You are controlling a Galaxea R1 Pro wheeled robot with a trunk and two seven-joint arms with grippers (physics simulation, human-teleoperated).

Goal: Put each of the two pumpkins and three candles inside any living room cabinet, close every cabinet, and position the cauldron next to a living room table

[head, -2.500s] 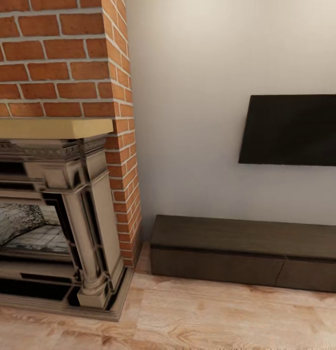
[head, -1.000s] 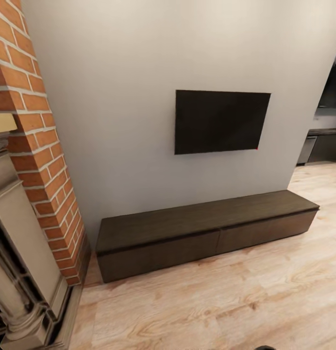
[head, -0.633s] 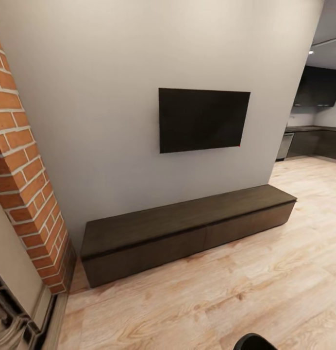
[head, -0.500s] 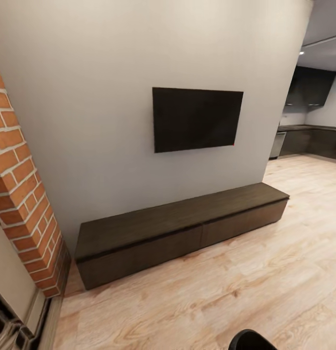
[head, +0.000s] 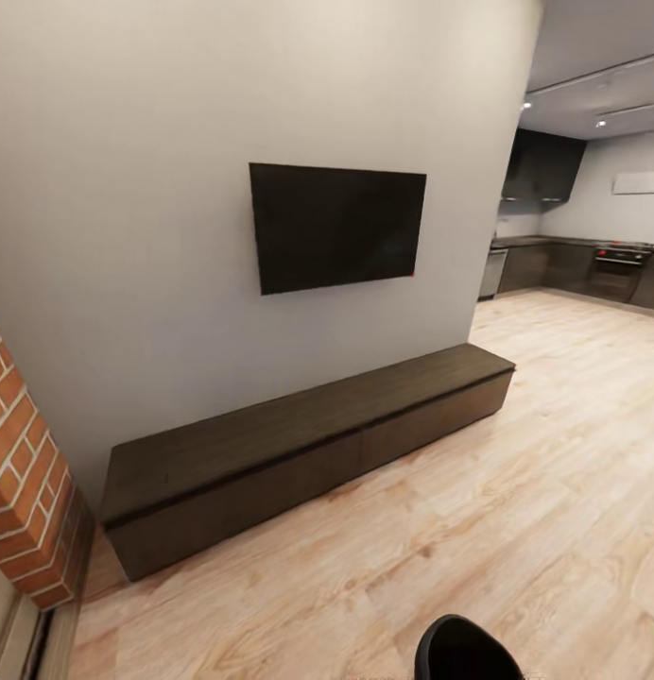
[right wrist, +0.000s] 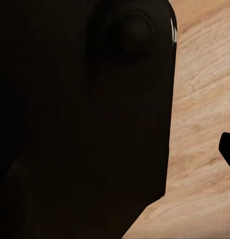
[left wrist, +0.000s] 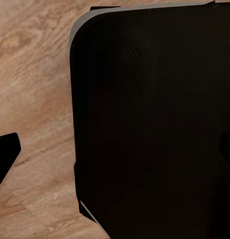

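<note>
Cabinet [head: 299,453]: long low dark brown unit on the floor against the grey wall, under the TV [head: 336,225]; runs diagonally across head view.
Change: whole view has swung right in the last couple of secs. Fireplace gone from frame, just a sliver of brick column [head: 25,491] left at the edge; kitchen [head: 592,264] now opens up far right. That's the camera turning, not the furniture moving.
Meaning for task: robot's in transit, scanning the living rm. Looks like it's locating the cabinet or hunting for pumpkins/candles; nothing stowed that I can see, so task reads as early.
Cabinet fronts: flat, handleless, matte wood grain; two fronts w/ a seam approx. mid-length, both flush = closed as far as I can tell.
TV: thin black rectangle, glossy, wall-mounted, narrower than the cabinet.
Floor [head: 478,529]: pale wood planks, visible grain, slight sheen.
Wall: smooth, plain grey.
Brick: red-orange, pale mortar lines, rough look.
Dark rounded shape [head: 464,652]: bottom edge of head view, black, smooth; can't say what it is.
Wrist views: big black rounded-corner body close up, wood floor beyond.
Hands: left and right, can't tell if open or closed.
</note>
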